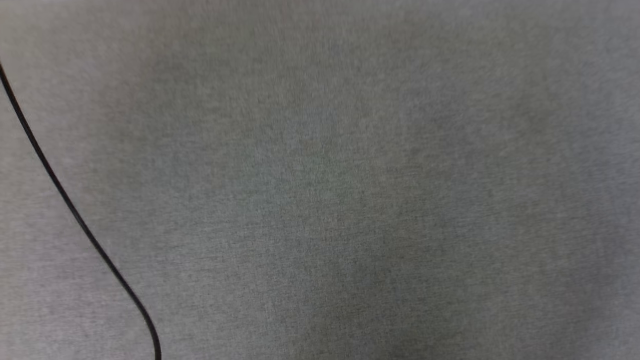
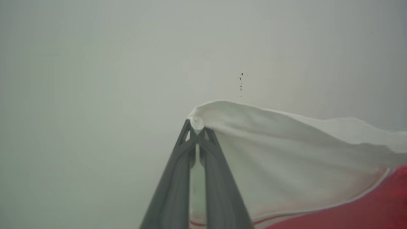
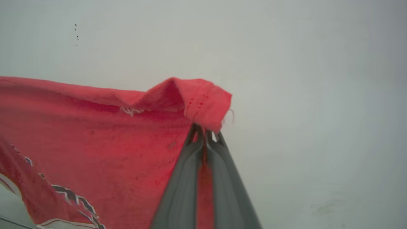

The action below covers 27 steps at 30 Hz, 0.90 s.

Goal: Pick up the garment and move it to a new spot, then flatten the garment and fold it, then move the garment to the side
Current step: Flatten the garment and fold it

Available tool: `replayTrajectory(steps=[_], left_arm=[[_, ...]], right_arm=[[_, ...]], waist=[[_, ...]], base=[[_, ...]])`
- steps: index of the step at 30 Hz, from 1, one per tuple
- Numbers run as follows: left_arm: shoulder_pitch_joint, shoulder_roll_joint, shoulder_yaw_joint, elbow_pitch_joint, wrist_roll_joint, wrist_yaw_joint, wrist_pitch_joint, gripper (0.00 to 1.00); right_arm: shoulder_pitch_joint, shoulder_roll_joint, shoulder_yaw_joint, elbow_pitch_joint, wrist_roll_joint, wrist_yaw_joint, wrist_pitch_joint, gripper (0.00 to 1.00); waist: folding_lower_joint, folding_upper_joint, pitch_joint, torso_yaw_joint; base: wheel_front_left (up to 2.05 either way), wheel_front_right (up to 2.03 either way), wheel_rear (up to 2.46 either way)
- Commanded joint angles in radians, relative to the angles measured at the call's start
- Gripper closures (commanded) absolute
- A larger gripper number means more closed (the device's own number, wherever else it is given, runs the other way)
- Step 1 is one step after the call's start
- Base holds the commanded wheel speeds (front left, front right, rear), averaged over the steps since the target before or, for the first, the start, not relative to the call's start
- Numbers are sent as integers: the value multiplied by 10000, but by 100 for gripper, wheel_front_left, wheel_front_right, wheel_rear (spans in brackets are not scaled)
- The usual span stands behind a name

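Two grips are clamped tight: my left gripper pinches the edge of the white sleeve of the garment, my right gripper pinches its red hem corner, and the cloth seems to hang lifted between them, a pale background beyond it. I judge the pick-up done; placing, flattening, folding and moving aside are left. The right wrist view gives the dark letters of the garment, the left one its sleeve, the head view a grey surface with a black cable.
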Motion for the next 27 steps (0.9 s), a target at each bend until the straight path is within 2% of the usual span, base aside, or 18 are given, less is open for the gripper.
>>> replayTrajectory(steps=[1,9,14,22,27], left_arm=[[-589,85,29,-5,79,23,132,100],[-750,-38,126,110,-95,111,-106,100],[-111,-113,212,182,-337,68,-275,100],[1474,-136,433,107,-919,-203,-506,100],[3071,-143,497,72,-1202,-446,-965,100]], right_arm=[[-565,44,-81,86,42,-7,-72,100],[-1490,371,244,910,278,-7,-626,100],[-1208,456,807,1460,681,-7,-943,100],[-197,109,1572,2044,1545,-7,-1353,100],[1277,-112,2053,2175,2118,-7,-1864,100]], waist=[[-1,0,1238,17],[-1,0,2479,109],[-1,0,2876,209],[-1,0,2855,392],[-1,0,2120,547]], base=[[0,0,0],[0,0,0],[0,0,0],[0,0,0],[0,0,0]])
